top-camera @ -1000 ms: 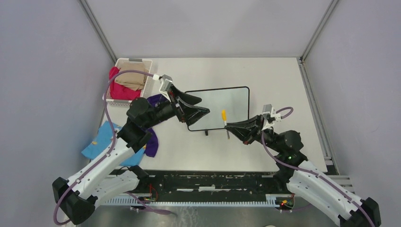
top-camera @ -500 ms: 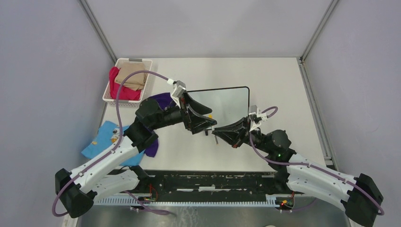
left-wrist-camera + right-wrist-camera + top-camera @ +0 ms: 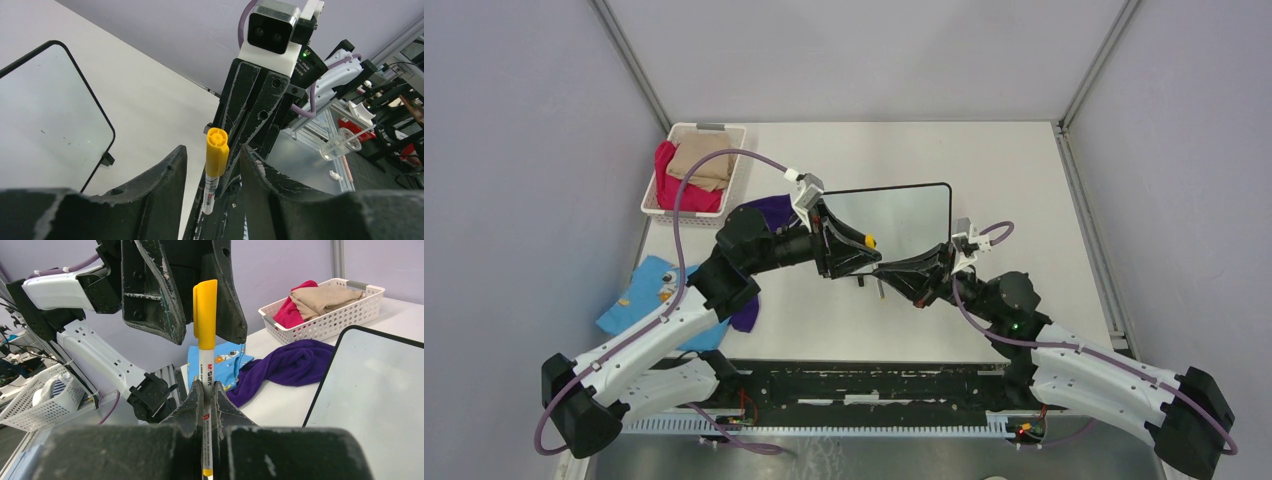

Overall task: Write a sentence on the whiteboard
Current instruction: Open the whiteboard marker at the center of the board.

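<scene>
The right gripper (image 3: 206, 390) is clamping tightly the barrel of a slim white marker (image 3: 205, 367) with a yellow cap (image 3: 205, 307) and is pointing the capped end into the left gripper (image 3: 214, 155). The black jaws of the left gripper are standing apart on both sides of the cap, with a small gap at each side, so they are not gripping it. Compared with half a second ago, these jaws are standing narrower, while both arms are staying almost in the same place. One second ago the two grippers were well apart. The small rectangular whiteboard (image 3: 909, 215) with a thin black frame is lying flat near the middle of the white table (image 3: 1004, 180). The two grippers are meeting over its near edge.
</scene>
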Motion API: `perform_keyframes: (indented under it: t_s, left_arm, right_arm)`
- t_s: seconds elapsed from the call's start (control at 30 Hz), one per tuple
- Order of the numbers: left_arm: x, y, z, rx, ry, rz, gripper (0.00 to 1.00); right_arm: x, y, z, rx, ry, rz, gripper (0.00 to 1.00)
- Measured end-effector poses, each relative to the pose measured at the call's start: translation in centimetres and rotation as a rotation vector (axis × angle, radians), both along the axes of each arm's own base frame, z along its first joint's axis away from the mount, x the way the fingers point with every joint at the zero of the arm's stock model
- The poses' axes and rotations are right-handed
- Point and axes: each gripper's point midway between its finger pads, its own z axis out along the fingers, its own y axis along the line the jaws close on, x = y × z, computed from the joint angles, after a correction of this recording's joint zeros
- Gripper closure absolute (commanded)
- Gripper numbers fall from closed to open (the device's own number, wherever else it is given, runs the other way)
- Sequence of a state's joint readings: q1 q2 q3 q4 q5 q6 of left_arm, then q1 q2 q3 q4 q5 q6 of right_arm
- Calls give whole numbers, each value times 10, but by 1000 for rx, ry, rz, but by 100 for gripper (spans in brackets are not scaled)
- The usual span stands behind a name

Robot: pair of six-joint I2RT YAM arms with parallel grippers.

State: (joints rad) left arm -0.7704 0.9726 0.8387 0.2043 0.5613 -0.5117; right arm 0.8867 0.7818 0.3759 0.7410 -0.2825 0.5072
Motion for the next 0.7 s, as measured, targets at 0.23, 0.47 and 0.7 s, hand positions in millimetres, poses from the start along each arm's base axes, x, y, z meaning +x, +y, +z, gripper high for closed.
perform_keyframes:
  t_s: [0.23, 0.47, 0.7]
  left_arm:
    - [-1, 0, -1, 6, -2, -3, 81]
    - [-3, -1, -2, 9, -10, -16, 98]
    - [-18, -4, 11, -35, -21, -96, 98]
  right_arm:
    - [2, 0, -4, -15, 6, -8, 100]
    - [-2, 0, -3, -12, 4, 7, 57]
    - [-11, 0, 4, -11, -13, 48, 47]
